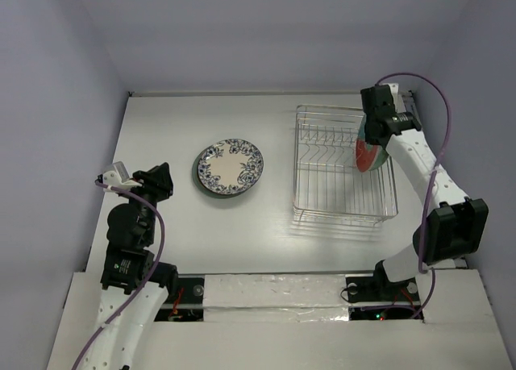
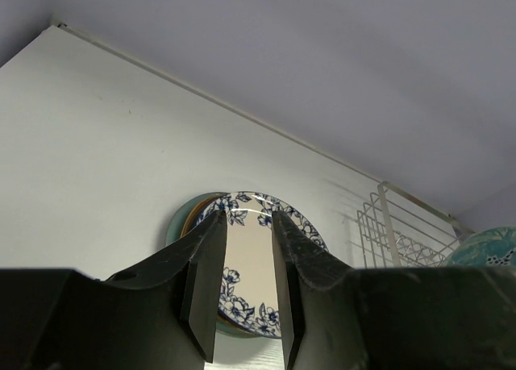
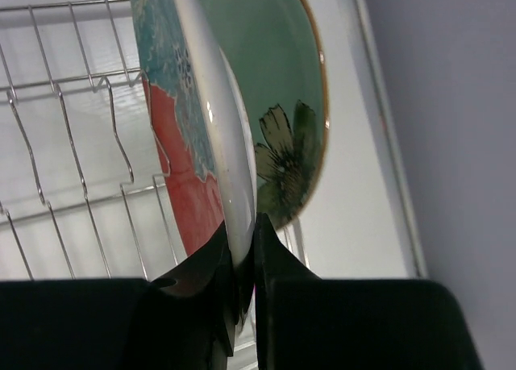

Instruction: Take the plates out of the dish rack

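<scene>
Gripping red-and-teal plate (image 3: 181, 168) edge-on, right hand (image 3: 243, 233), plain only at wrist; left hand (image 2: 248, 225) narrow, empty.

I read no text, label, brand, number or sign in any view. The floral plate (image 1: 232, 164) and red-and-teal plate (image 3: 181, 176) carry pattern only.

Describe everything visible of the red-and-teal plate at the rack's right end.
The red-and-teal plate looks like glossy ceramic: red and mottled teal face, white rim. It stands on edge at the right end of the dish rack. The right end effector pinches its rim. A pale green plate with a dark flower stands close beside it.
</scene>
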Available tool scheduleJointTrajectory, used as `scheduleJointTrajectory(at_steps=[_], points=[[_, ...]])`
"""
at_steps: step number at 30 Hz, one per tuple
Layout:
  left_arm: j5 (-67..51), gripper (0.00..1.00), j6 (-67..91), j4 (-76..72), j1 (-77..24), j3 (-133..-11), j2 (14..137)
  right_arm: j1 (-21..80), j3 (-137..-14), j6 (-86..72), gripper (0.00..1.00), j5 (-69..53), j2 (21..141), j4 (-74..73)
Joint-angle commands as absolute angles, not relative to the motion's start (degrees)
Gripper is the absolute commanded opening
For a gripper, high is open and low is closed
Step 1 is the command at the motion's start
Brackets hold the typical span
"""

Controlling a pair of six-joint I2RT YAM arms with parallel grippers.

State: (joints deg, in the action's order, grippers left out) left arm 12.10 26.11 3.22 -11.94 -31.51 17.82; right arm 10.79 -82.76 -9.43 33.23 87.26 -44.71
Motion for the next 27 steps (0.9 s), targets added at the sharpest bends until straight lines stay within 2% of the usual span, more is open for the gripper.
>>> scheduleJointTrajectory(at_steps=[1,7,11,15,19,23,27], points=[[11.87,0.26,26.28,0.53,-12.22,-31.55,17.31,15.28,-93.50,-8.52,0.00,45.34,83.76,-46.47],[11.87,0.26,26.19,0.70,-12.22,-31.55,17.14,23.00,-103.09,-10.45,0.00,49.13,78.58,-50.01],[11.87,0.26,26.19,0.70,-12.22,-31.46,17.23,29.25,-100.65,-14.23,0.00,37.50,74.36,-43.79],[11.87,0.26,26.28,0.88,-12.22,-31.64,17.31,34.71,-91.60,-22.20,0.00,21.39,72.95,-26.42],[11.87,0.26,26.19,0.97,-12.22,-31.64,17.49,39.98,-87.37,-30.48,0.00,10.56,78.21,-13.59],[11.87,0.27,26.10,0.97,-12.22,-31.73,18.37,43.24,-87.36,-38.66,0.00,1.96,88.29,-3.62],[11.87,0.27,25.84,1.14,-12.22,-31.82,19.69,44.47,-87.98,-45.42,0.00,0.71,95.51,2.17]])
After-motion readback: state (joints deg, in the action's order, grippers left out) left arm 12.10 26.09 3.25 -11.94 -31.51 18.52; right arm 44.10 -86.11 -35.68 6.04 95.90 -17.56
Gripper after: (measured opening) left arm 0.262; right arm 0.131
